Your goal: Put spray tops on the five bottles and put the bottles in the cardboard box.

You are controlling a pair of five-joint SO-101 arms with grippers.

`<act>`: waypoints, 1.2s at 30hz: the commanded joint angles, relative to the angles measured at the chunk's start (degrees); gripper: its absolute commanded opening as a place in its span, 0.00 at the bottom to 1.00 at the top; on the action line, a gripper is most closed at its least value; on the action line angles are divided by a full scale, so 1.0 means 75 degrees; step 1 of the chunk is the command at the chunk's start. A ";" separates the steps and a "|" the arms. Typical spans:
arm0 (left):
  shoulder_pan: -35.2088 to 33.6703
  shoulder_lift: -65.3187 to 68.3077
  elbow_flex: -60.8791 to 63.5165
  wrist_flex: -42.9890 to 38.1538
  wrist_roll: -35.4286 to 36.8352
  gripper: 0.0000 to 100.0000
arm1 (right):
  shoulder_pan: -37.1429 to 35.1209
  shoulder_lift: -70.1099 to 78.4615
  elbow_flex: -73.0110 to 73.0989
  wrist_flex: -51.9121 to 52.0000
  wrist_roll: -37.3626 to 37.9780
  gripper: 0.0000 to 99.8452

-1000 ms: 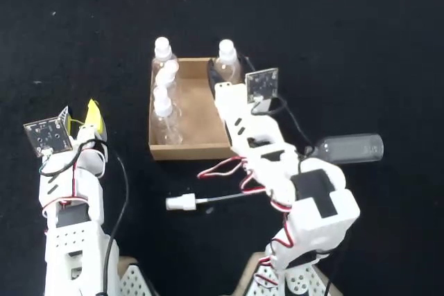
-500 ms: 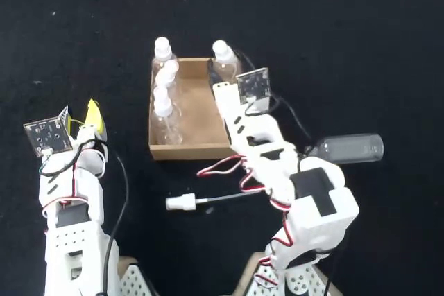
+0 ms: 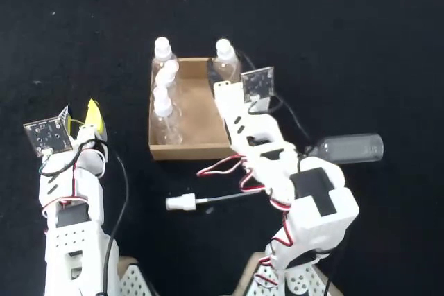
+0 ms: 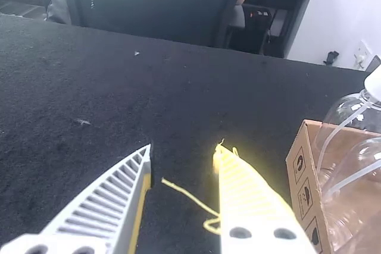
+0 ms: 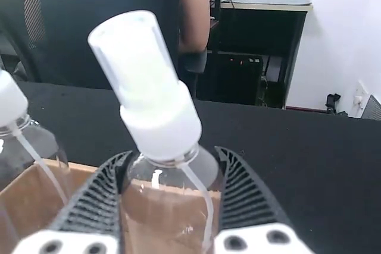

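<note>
- Right wrist view: the right gripper (image 5: 172, 157) is closed on the shoulder of a clear plastic bottle (image 5: 169, 191). Its black ribbed jaws sit one on each side, just under the bottle's white spray top (image 5: 146, 81).
- The high view puts that bottle at the far corner of the shallow brown cardboard box (image 3: 191, 150), on the side away from the left arm. I cannot tell whether its base is already inside the wall.
- To do this step well, I judge the base should be brought fully inside the wall and down onto the box floor before the jaws release. The bottle should stay upright and apart from the three capped clear bottles (image 3: 165, 112) along the opposite wall. Released on the rim, it would likely tip.
- The left gripper (image 4: 183, 149) holds nothing, its yellow and white jaws spread over the black table covering (image 3: 361, 53) beside the box.
- Still to do: an uncapped clear bottle lying on its side (image 3: 350, 148) and a loose white spray head with dip tube (image 3: 182, 203).
- Writing: small black handling symbols (image 4: 302, 182) are printed on the box's side. No legible words; the bottles look unlabelled.
</note>
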 commanded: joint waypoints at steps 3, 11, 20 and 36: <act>-0.0018 -0.0082 -0.0111 -0.0176 0.0023 0.10 | 0.0059 0.0193 -0.0252 -0.0176 -0.0059 0.01; -0.0018 -0.0082 -0.0111 -0.0176 0.0023 0.10 | 0.0059 0.0697 -0.0381 -0.0774 -0.0059 0.01; -0.0018 -0.0082 -0.0123 -0.0176 0.0023 0.10 | 0.0059 0.0756 -0.0322 -0.0996 -0.0059 0.02; -0.0018 -0.0082 -0.0123 -0.0176 0.0023 0.10 | 0.0023 0.0779 -0.0275 -0.0985 -0.0105 0.02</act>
